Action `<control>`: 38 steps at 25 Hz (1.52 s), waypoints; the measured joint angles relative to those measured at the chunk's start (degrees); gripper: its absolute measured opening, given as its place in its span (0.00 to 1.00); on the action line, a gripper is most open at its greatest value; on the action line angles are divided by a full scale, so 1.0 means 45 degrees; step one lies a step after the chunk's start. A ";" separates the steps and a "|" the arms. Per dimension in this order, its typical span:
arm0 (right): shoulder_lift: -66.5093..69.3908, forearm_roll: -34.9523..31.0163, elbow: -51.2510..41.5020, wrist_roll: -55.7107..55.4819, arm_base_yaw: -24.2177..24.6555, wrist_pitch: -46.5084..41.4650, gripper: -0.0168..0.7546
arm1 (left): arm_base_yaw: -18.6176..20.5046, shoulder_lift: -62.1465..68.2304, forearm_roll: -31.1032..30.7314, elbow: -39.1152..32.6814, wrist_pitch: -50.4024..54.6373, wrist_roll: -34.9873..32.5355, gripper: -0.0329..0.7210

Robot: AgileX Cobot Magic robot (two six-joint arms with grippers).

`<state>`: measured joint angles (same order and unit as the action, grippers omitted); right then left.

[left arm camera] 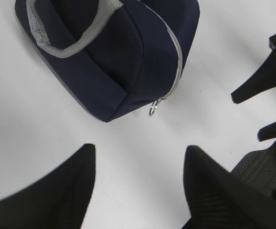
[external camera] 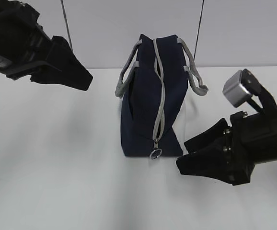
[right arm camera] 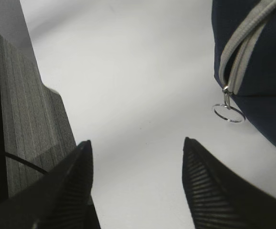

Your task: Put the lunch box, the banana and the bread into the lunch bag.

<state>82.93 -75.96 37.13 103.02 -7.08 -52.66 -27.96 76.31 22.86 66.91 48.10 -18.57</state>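
Both sets of jaws gape wide, empty — left gripper (left arm camera: 138, 186) and right gripper (right arm camera: 135, 183) hover over bare white desk (external camera: 57, 158). Lunch bag (external camera: 150, 100) stands mid-desk toward the back edge, unzipped, its ring pull (right arm camera: 228, 112) hanging just beside the right gripper.

White table (external camera: 57, 158); pale wall (external camera: 109, 28)

A plain white table (external camera: 57, 158) carries only the navy lunch bag (external camera: 145, 115).
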 joint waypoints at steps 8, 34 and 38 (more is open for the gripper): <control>0.2450 -0.1612 0.0000 0.3227 0.0000 -0.0183 0.59 | 0.0000 0.0000 0.0000 0.0000 0.0000 0.0000 0.58; 0.6181 -0.3445 0.1894 0.5471 -0.0753 0.0917 0.59 | 0.0000 0.0000 -0.0021 0.0000 -0.0014 0.0000 0.56; 0.6189 -0.3842 0.1894 0.5850 -0.0784 0.0917 0.59 | 0.0000 0.0000 -0.0048 0.0000 -0.0014 0.0000 0.56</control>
<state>110.78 -93.25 45.65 129.35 -10.61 -48.53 -27.96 76.31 22.65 66.91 48.04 -18.57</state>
